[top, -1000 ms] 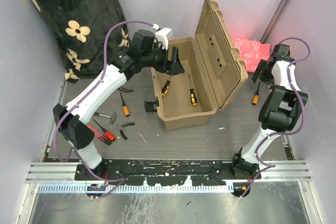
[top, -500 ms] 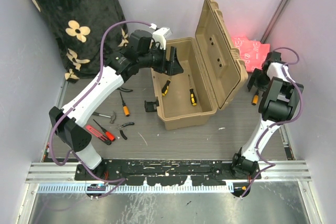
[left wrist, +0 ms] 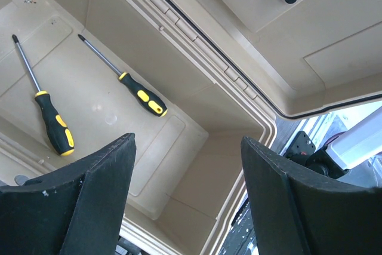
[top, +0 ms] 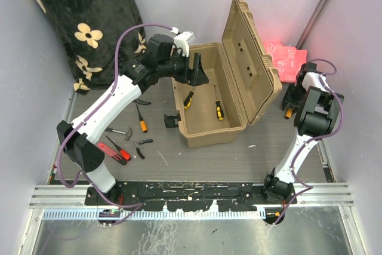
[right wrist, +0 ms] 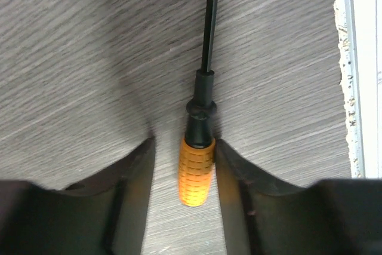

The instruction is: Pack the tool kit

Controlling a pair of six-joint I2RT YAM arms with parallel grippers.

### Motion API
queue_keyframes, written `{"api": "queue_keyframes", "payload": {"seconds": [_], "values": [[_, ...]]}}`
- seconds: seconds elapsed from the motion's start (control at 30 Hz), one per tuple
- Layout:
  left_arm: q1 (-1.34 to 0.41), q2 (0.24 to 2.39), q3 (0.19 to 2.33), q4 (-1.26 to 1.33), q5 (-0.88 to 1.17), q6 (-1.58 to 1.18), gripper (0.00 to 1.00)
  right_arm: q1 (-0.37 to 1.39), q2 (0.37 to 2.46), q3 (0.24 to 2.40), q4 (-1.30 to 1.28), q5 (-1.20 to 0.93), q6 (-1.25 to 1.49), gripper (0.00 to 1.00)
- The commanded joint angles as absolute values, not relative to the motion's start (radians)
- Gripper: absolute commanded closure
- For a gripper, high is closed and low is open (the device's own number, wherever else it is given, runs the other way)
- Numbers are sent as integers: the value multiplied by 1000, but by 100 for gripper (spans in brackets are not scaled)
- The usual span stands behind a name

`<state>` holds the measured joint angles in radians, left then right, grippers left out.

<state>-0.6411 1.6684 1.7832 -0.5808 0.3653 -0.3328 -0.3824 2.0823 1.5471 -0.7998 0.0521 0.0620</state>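
The tan toolbox (top: 209, 131) stands open mid-table, its lid (top: 248, 58) upright on the right. Two yellow-and-black screwdrivers (top: 188, 99) (top: 219, 109) lie on its floor, also seen in the left wrist view (left wrist: 54, 126) (left wrist: 143, 97). My left gripper (top: 197, 70) (left wrist: 186, 141) hovers open over the box's far end with nothing between its fingers. My right gripper (top: 290, 101) (right wrist: 184, 143) is down on the table right of the box, jaws straddling the orange handle of a screwdriver (right wrist: 197, 168) (top: 289, 111). The right finger touches the handle; a gap remains on the left.
Left of the box lie an orange-handled screwdriver (top: 143, 125), a small hammer (top: 119, 131), a red-handled tool (top: 116, 150) and pliers (top: 142, 144). A black floral blanket (top: 89, 16) fills the back left, a pink cloth (top: 283, 58) the back right. The table's right rail (right wrist: 358, 70) runs close by.
My right gripper has dropped to the table over the orange-handled screwdriver and its jaws have narrowed around the handle. The left arm has barely moved.
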Motion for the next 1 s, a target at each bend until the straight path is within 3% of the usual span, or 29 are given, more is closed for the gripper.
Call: {"api": "queue_keyframes", "payload": {"seconds": [0.0,0.23,0.4,0.57,0.8,0.97], "values": [[-637,1674,1825,-542,384,-344,28,-384,2067,1518,-816,55,56,58],[-635,1677,1824,-542,386,-345,28,-388,2062,1511,-804,42,55,98],[-627,1670,1820,-545,386,-346,28,-364,1992,1591,-843,25,55,99],[-612,1682,1846,-549,392,-343,28,-319,1916,1867,-958,-14,52,99],[-586,1720,1912,-569,409,-328,28,-320,1782,2162,-917,-188,142,99],[-573,1725,1912,-542,423,-320,27,-318,1537,1981,-579,-289,215,99]]}}
